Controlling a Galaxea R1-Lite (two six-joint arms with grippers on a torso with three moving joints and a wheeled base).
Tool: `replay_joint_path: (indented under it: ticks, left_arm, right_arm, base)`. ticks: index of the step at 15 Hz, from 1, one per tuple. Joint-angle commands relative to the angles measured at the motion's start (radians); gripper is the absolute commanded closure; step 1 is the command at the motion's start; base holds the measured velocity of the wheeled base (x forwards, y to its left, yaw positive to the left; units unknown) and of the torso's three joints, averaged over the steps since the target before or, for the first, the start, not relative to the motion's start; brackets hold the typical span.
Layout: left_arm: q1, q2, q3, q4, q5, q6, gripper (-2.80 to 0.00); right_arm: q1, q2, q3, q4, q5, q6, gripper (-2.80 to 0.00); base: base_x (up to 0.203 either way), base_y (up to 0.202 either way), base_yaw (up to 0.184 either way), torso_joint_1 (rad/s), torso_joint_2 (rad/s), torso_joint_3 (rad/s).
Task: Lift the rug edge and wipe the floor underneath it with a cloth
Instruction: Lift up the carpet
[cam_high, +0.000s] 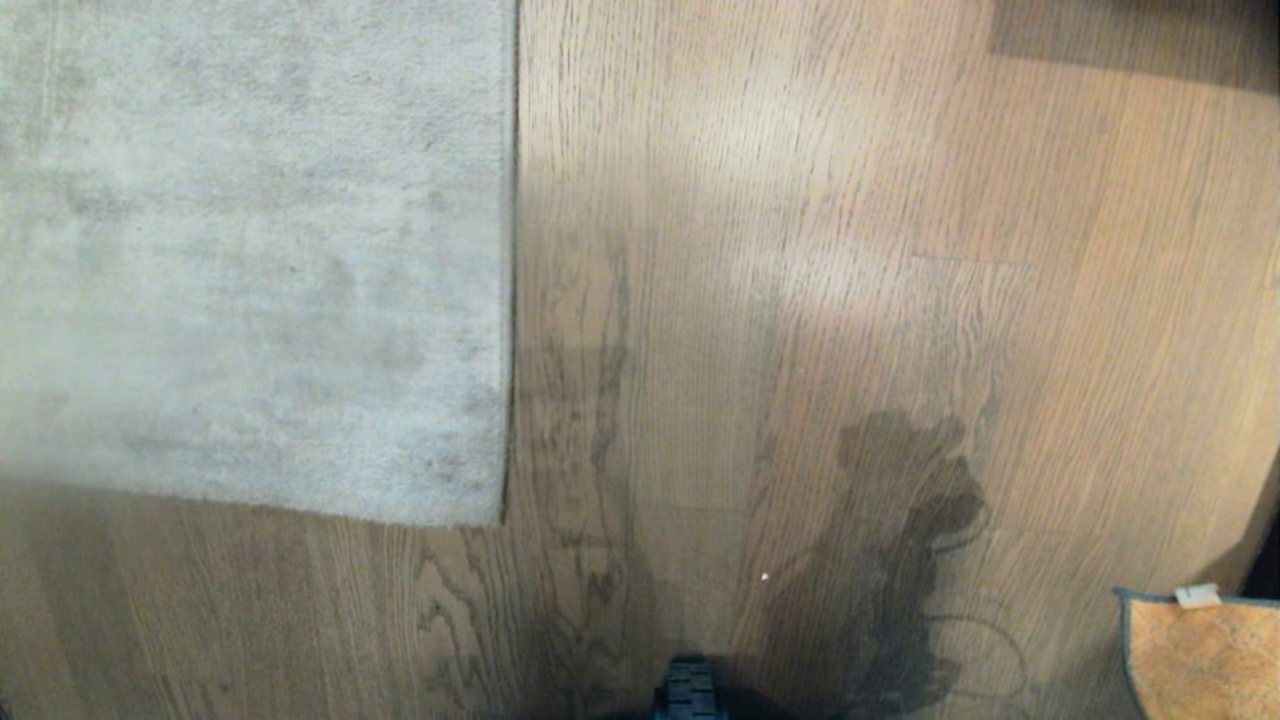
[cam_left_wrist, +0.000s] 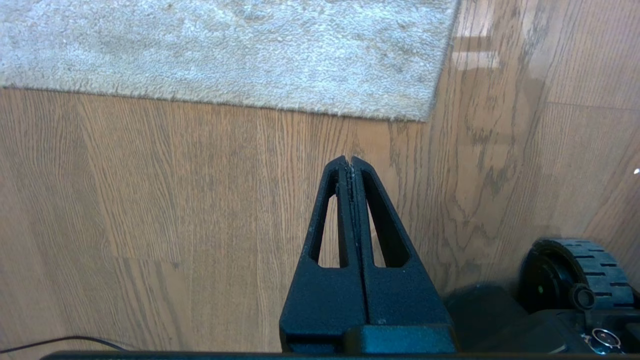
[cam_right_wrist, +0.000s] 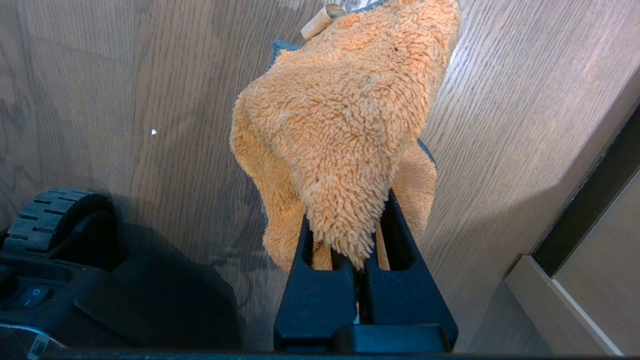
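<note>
**Robot above a rug corner, cloth pinched in its right gripper**

Seen from the robot's head, a pale grey mottled rug lies flat on the floor (cam_high: 800, 250), which is light brown wood planking with dark wavy grain. The rug fills the far left part of the floor, and the rug edge (cam_high: 510, 300) runs straight toward the robot to a square corner. A small white speck lies on the bare planks, well apart from the rug.

The left gripper (cam_left_wrist: 349, 161) hangs over bare floor a little short of the rug's near border. Its two black fingers are pressed together, with nothing between them.

The right gripper (cam_right_wrist: 362, 260) is clamped tight on the cloth (cam_right_wrist: 345, 115), a fuzzy orange rag with dark trim and a small pale tag. The cloth bunches up and drapes over the fingers, above the floor at the near right, well apart from the rug.

A black ribbed wheel (cam_left_wrist: 580, 272) of the robot's base rests on the floor.
</note>
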Motion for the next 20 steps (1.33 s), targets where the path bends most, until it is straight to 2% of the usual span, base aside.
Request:
replay_joint_path:
  ticks: [1,13,20]
  left_arm:
    - [0.000,0.000,-0.001,0.001,0.000,0.000,0.00]
    - [0.000,0.003,-0.005,0.016,-0.001,-0.001,0.00]
    - [-0.019,0.204,-0.015,0.038,-0.009,0.008,0.00]
  right_arm:
    - [0.000,0.001,0.000,0.000,0.001,-0.002,0.00]
    - [0.000,0.001,0.000,0.000,0.001,-0.002,0.00]
    - [0.000,0.001,0.000,0.000,0.001,-0.002,0.00]
  base:
    - [0.000,0.000,0.000,0.000,0.00,0.000]
    - [0.000,0.000,0.000,0.000,0.00,0.000]
    - [0.000,0.000,0.000,0.000,0.00,0.000]
